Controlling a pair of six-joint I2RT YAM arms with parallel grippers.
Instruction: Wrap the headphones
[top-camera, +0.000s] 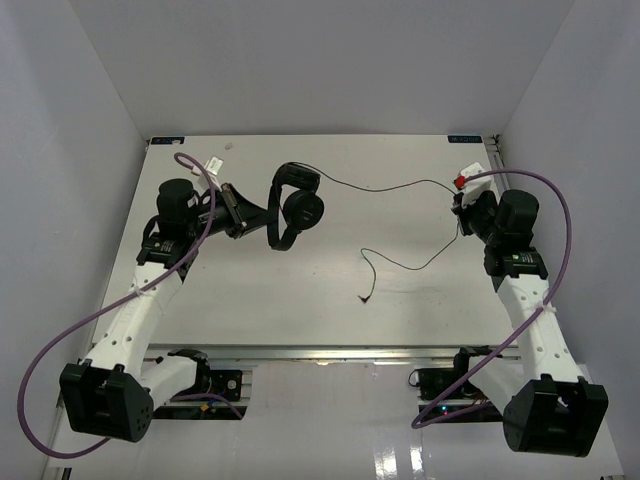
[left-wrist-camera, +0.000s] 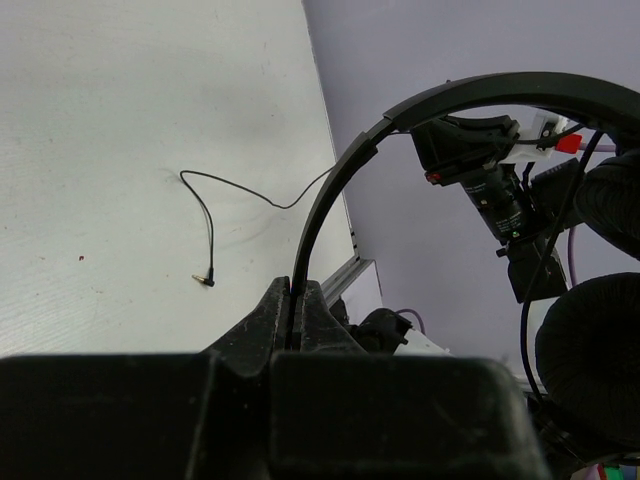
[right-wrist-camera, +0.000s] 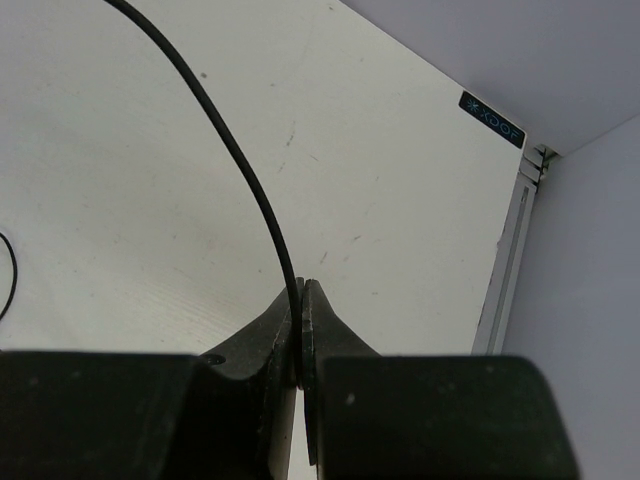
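The black headphones hang above the left part of the table, one round earcup facing the camera. My left gripper is shut on the thin headband, which arches up from the jaws; a padded earcup shows at the right. The thin cord runs from the headphones across to my right gripper, which is shut on it. In the right wrist view the cord curves up out of the closed gripper. The rest of the cord trails down to the table, and its plug lies flat there.
Grey walls close in the white table on the left, back and right. Thick purple cables loop beside each arm. A metal rail marks the table's right edge. A red and white tag sits by the right gripper.
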